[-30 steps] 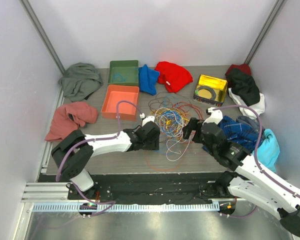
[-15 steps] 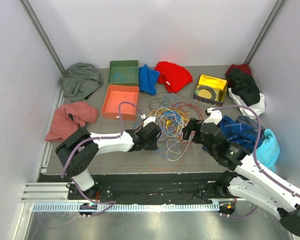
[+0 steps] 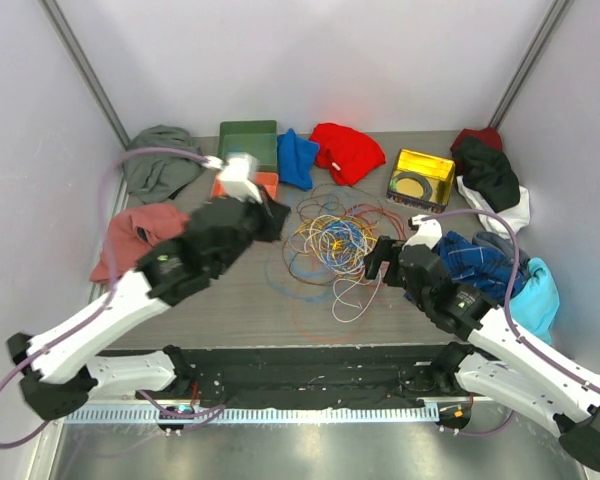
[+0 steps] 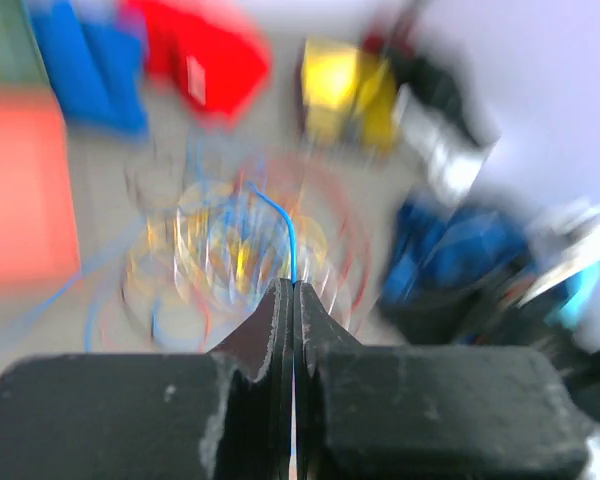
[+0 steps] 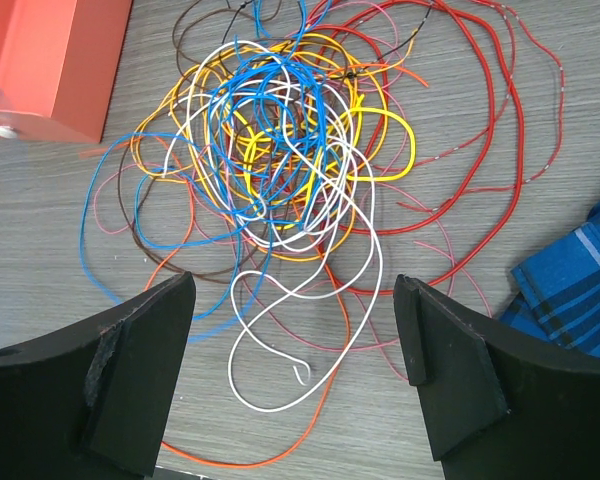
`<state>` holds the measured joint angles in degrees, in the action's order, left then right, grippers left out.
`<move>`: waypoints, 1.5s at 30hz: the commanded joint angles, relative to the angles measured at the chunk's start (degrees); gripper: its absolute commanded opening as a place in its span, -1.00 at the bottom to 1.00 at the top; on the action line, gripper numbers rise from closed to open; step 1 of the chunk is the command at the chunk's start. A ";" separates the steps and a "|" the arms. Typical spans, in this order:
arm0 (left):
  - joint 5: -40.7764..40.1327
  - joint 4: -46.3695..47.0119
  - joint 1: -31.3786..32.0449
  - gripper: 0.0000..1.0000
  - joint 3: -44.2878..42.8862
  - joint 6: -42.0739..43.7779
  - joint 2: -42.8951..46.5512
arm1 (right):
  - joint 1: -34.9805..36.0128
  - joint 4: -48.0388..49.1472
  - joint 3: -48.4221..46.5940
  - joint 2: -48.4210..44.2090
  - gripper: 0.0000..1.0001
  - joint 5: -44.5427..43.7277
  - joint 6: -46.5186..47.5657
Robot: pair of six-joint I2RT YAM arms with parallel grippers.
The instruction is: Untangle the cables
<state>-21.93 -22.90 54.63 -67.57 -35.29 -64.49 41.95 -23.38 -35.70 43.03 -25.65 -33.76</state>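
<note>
We found the cables [image 3: 330, 240] as 1 loose heap on the table [image 3: 230, 320], midway between the 2 arms, with stray loops trailing toward the near edge. The left gripper [image 4: 292, 292] was clenched on a single blue cable [image 4: 291, 230], which ran straight out from its tips and curved to a free end just beyond them. That view was blurred, so we could not tell how much of the strand lay free. In the top view this gripper hung raised over the heap's left side, near the orange tray [image 5: 50, 60]. The heap therefore lay to its right and below it, and we judged that any pull must go up and leftward, away from the knot. The right gripper [image 5: 292, 300] was spread wide and held nothing. It hovered over the heap's near side with a white loop [image 5: 270, 370] below it, which made it the nearer arm for pinning. The table was flat wood-grain, with cloth [image 5: 580, 290] crowding the right and the tray the left.
</note>
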 commanded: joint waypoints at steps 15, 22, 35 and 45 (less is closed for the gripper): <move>-22.80 -10.24 0.04 -0.99 -25.50 21.48 5.69 | 0.23 5.53 -1.56 -0.49 0.78 2.97 0.71; -23.16 -9.27 -0.84 -1.00 -25.86 22.28 1.48 | 0.23 6.59 -1.04 -0.66 0.78 3.32 0.80; -2.95 -9.19 -22.27 -1.00 -25.86 11.21 -5.99 | 0.23 6.68 -2.00 -0.40 0.78 2.80 2.38; 5.75 -4.00 -31.16 -1.00 -32.97 7.69 -17.77 | 0.23 5.62 -5.43 1.71 0.78 2.01 5.19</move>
<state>-22.06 -31.77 26.87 -95.72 -25.39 -78.50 41.95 -18.92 -37.39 44.29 -22.41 -30.70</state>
